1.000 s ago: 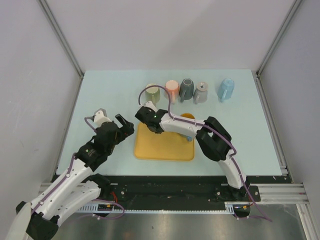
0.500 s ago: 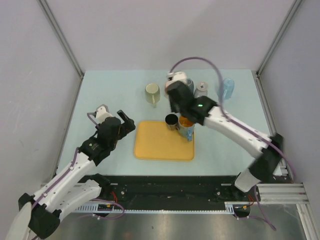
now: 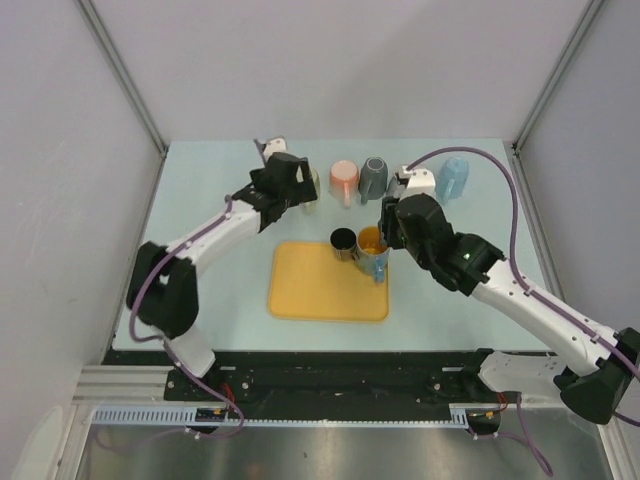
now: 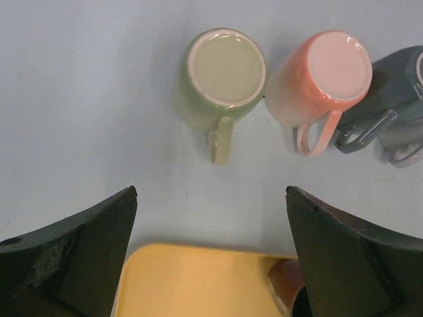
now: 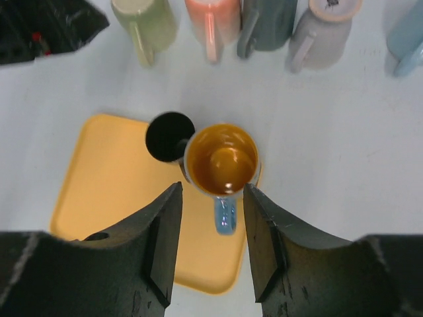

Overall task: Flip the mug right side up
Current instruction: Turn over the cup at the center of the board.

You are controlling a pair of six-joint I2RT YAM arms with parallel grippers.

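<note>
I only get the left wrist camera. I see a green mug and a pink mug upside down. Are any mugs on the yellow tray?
Observer: Yes, two. A black mug and an orange-inside mug stand open side up on the yellow tray.
Operator: Is the other arm holding one?
Observer: No. The right gripper hovers over the orange-inside mug, jaws apart, not gripping it.
Operator: More mugs in the row?
Observer: A blue mug ends it, on the right.
</note>
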